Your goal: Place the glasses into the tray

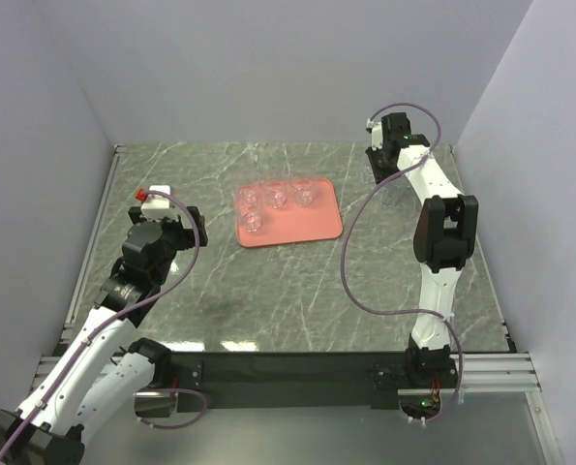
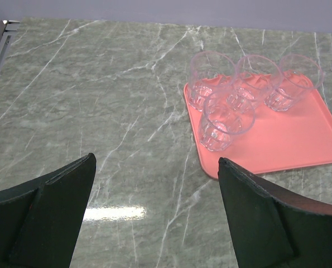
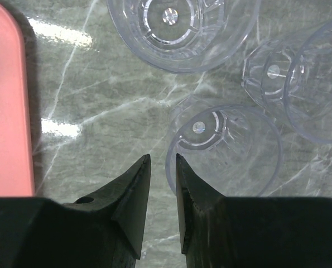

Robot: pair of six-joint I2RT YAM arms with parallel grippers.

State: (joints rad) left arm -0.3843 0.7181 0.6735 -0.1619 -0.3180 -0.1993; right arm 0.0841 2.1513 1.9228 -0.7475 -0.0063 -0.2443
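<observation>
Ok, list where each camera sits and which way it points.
Top external: above and behind, looking down on the table; left arm and right arm show.
Left wrist: on the left arm, facing forward over the tray and its four glasses; open left pincer at bottom.
Right wrist: pointing straight down at loose glasses beside the tray edge; right pincer at bottom.
Shared: top and left wrist both show the tray's four glasses.
</observation>
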